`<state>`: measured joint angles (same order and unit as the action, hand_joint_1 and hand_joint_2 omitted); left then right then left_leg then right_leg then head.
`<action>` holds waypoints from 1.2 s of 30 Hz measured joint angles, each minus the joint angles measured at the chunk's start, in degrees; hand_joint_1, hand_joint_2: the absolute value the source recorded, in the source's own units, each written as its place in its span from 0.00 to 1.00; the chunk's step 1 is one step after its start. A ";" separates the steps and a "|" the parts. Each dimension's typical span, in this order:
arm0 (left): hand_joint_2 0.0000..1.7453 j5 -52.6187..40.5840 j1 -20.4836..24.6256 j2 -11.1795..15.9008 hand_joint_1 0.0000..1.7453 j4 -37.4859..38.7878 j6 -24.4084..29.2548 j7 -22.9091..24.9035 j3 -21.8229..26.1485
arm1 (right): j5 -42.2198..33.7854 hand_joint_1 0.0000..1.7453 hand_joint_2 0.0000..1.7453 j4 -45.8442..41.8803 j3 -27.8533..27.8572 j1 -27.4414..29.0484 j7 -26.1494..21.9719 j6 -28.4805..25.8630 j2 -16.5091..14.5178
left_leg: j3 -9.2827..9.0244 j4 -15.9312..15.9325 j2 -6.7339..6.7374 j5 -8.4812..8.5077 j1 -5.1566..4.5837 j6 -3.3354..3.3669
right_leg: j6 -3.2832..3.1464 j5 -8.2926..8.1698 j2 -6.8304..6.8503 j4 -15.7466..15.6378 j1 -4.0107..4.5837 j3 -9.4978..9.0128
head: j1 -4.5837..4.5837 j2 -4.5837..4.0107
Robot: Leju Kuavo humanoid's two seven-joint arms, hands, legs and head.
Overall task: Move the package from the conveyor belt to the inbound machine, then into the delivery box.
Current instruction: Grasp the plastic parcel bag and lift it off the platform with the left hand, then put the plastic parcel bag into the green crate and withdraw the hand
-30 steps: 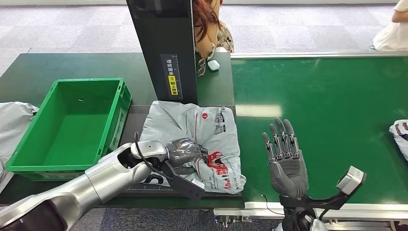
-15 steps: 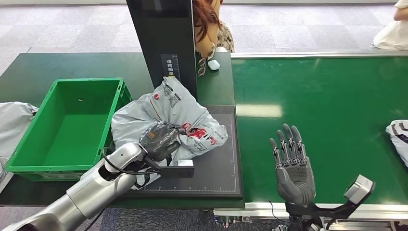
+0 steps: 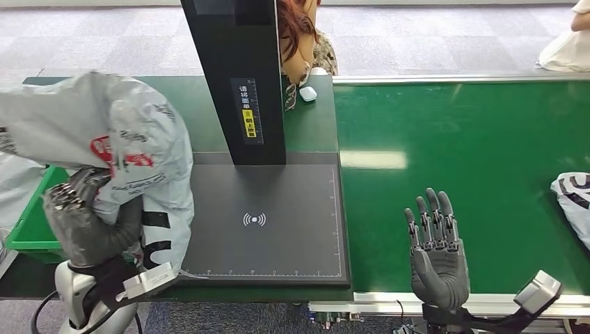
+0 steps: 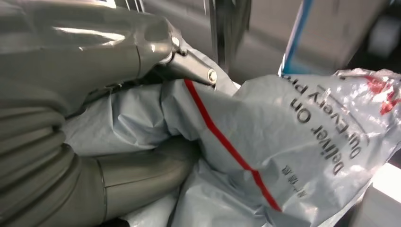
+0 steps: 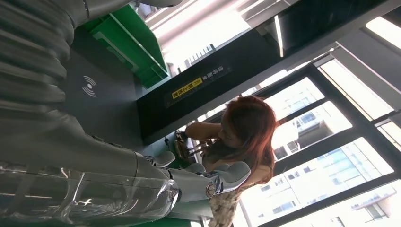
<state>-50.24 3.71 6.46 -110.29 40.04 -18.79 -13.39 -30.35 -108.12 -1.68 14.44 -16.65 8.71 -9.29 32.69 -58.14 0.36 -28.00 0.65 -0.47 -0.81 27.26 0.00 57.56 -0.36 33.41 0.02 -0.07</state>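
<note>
Left hand (image 3: 87, 223) grips the grey package (image 3: 118, 139), fingers (image 3: 69, 195) curled into the plastic; the bag bulges up above them and drapes down beside them, hanging over the near edge of the green delivery box (image 3: 31, 229). In the left wrist view the thumb (image 4: 142, 45) presses into the film, package (image 4: 283, 142) folded around it. Black inbound machine pad (image 3: 264, 223) sits beside the package. Right hand (image 3: 435, 254) raised over the conveyor belt (image 3: 473, 139), palm open, fingers straight and slightly apart, holding nothing.
</note>
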 joint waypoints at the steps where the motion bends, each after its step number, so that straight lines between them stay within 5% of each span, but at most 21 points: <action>1: 1.00 0.91 -0.74 -1.21 1.00 -1.34 0.07 -1.69 2.25 | -0.01 0.00 1.00 0.01 0.00 -0.03 0.06 0.07 -0.01 | 0.00 0.00 -0.01 0.00 0.00 0.00 | 0.00 0.00 0.02 0.00 0.00 -0.01 | -0.01 0.00; 4: 1.00 0.76 -0.99 -3.48 1.00 -3.41 -0.02 -1.26 8.11 | -0.04 0.00 1.00 0.14 0.00 -0.21 0.25 0.60 -0.12 | -0.01 -0.01 -0.05 0.01 0.00 0.01 | 0.00 0.00 0.07 -0.01 0.00 -0.02 | -0.01 0.00; 7: 1.00 -4.21 2.47 -3.69 1.00 -2.71 -2.30 6.35 12.04 | -0.08 0.00 1.00 0.46 -0.01 -0.70 0.39 1.42 -0.31 | -0.02 -0.02 -0.12 0.11 0.00 0.02 | -0.02 -0.03 0.17 0.00 0.00 -0.04 | -0.01 0.00; 13: 1.00 -14.93 17.22 -0.83 1.00 8.14 -15.14 19.70 14.87 | -0.33 0.00 1.00 1.32 0.00 -2.10 0.91 2.24 -0.64 | -0.01 -0.01 -0.29 0.36 0.02 -0.09 | -0.14 -0.21 0.33 0.04 0.01 -0.04 | -0.01 0.00; 17: 1.00 -19.92 27.65 0.95 1.00 20.14 -20.98 24.34 14.86 | -0.52 0.00 1.00 1.79 0.03 -2.74 1.87 2.87 -0.96 | 0.01 -0.01 -0.21 0.45 0.04 -0.13 | -0.25 -0.35 0.27 0.05 0.02 0.03 | -0.01 0.00; 21: 1.00 -26.24 35.90 2.54 1.00 33.26 -24.13 27.50 13.27 | -0.54 0.00 1.00 2.02 0.22 -3.02 2.70 3.72 -1.42 | 0.02 -0.02 -0.18 0.45 0.02 -0.13 | -0.25 -0.35 0.22 0.05 0.02 0.08 | -0.02 0.00; 26: 1.00 -36.65 45.61 4.28 1.00 57.19 -35.88 32.74 7.17 | -0.79 0.00 1.00 2.60 0.88 -3.51 2.82 5.19 -1.57 | 0.04 -0.01 0.00 0.45 0.01 -0.13 | -0.24 -0.39 0.05 0.08 0.01 0.08 | -0.01 0.00; 31: 1.00 -37.24 48.91 6.47 1.00 72.77 -47.90 31.18 1.90 | -1.14 0.00 1.00 4.11 1.03 -4.10 3.09 5.35 -1.57 | 0.05 -0.01 0.27 0.43 0.03 -0.15 | -0.23 -0.41 -0.23 0.10 0.00 0.18 | -0.02 0.00; 36: 1.00 -37.26 48.51 8.80 1.00 79.55 -52.43 27.26 -1.69 | -1.33 0.00 1.00 5.67 1.03 -4.73 2.85 4.99 -1.57 | 0.10 0.01 0.13 0.41 0.06 -0.17 | -0.25 -0.36 -0.14 0.10 0.01 0.19 | 0.00 0.00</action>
<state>-87.49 52.22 15.26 -30.74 -12.39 8.47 -15.08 -31.69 -102.45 -0.65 9.71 -13.80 13.70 -10.86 32.79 -58.13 0.49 -27.59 0.71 -0.64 -1.06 26.90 -0.14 57.66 -0.36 33.60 0.02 -0.07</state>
